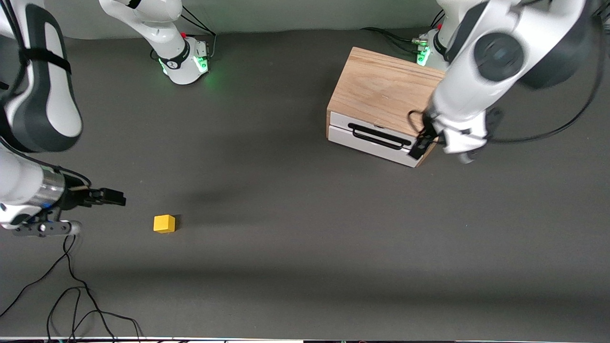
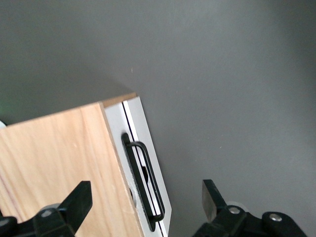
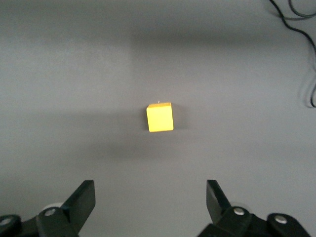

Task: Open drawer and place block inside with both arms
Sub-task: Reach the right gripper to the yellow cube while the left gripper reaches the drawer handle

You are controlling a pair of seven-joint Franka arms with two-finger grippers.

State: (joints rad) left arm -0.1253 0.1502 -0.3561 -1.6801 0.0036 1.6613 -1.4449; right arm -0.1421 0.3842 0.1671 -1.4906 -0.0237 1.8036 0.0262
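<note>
Yellow and square-edged, the block [image 1: 164,223] sits alone on the dark mat toward the right arm's end of the table, nearer the front camera's edge than the cabinet [image 1: 381,90], which stands toward the left arm's end close to that arm's base. From the front camera the drawer [image 1: 369,138] shows shut, its white panel flush and its black handle [image 1: 379,136] lying across it. The left gripper [image 1: 419,146] hangs at the cabinet's corner by the handle's end, touching nothing. The right gripper [image 1: 112,196] is high over the mat beside the block and apart from it; from this camera its spread cannot be read.

From the left wrist, the left gripper [image 2: 145,200] has its fingers [image 2: 79,197] set wide apart, straddling the panel edge with the handle [image 2: 143,180] between them but not yet in their reach. The thin wire bar looks stiff and stands off the panel; its middle appears the sound place to pinch, for a straight pull on what should be a light drawer.

From the right wrist, the right gripper [image 3: 150,202] is spread wide and empty, the block [image 3: 160,117] ahead of it on bare mat. It looks light, rigid and smooth; two opposite flat faces seem the grip, squared so it does not twist.
</note>
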